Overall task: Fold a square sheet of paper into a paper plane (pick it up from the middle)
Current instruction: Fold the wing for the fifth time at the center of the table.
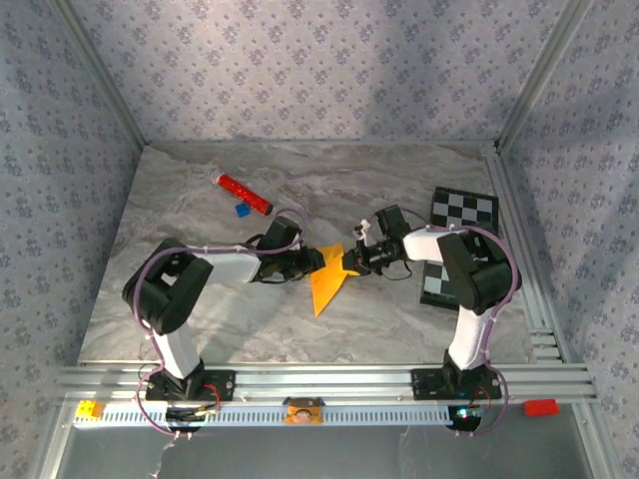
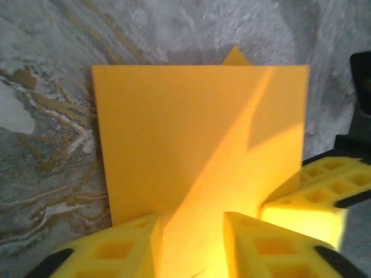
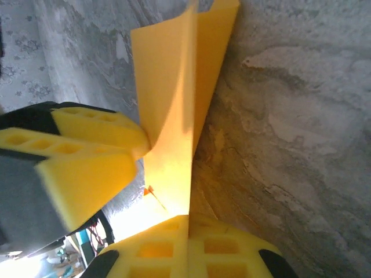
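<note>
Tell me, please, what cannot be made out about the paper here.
Top view: the square sheet of paper is too small to count its creases.
Left wrist: its near edge is hidden behind the left gripper.
Right wrist: its upper end is cut off by the top edge.

walls [image 1: 300,70]: pale floral paper | tabletop [image 1: 379,180]: grey veined marble | frame [image 1: 339,381]: aluminium rails | light: uneven
</note>
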`<state>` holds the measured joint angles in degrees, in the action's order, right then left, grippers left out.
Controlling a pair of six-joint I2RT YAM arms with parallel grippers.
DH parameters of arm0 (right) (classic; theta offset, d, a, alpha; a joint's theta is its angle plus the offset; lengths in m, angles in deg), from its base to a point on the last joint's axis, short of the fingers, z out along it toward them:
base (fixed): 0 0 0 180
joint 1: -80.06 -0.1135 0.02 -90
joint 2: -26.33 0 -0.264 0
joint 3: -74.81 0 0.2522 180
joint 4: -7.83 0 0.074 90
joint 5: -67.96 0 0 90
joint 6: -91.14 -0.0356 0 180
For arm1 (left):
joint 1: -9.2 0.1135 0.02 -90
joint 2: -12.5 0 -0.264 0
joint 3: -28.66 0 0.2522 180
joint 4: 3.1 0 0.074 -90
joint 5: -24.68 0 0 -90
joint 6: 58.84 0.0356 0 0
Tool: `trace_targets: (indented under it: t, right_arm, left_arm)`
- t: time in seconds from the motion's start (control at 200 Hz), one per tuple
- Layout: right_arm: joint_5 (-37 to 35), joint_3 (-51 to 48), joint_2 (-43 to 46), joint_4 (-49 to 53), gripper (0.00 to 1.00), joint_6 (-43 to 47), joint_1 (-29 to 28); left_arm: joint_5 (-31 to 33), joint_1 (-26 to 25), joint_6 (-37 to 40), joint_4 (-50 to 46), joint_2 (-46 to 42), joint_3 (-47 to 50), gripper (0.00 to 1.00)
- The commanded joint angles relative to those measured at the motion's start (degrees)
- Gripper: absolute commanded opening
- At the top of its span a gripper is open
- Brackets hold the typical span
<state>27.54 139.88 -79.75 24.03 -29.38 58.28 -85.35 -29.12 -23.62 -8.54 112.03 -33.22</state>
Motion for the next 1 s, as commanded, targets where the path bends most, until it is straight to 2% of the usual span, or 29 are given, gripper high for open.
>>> trace_targets:
  t: [0.0,0.14,0.345,0.55,0.995]
  right_arm:
    - [-1.5,-1.8,3.0,-4.4,0.00,-7.9,-0.2]
    - [-5.2,-3.9,4.9,-7.2,0.00,-16.3,-0.1]
    - [-7.4,-6.0,6.9,-11.3,0.00,-24.8,-0.3]
    - [-7.8,-6.1,7.2,-11.8,0.00,-27.6,-0.6]
    - [-8.8,-5.9,7.8,-11.4,0.00,-29.1,-1.1]
  left_arm:
    - [3.7,-0.7,4.0,-2.3,-6.2,-1.0,0.46]
    - [9.0,-3.0,10.0,-8.0,-10.6,-1.0,0.47]
    - [17.3,-9.9,17.5,-13.3,-12.5,-0.8,0.42]
    - [26.5,-17.1,22.5,-18.6,-9.7,-4.1,0.41]
    - [41.5,-24.6,26.8,-28.2,-0.1,-12.8,0.46]
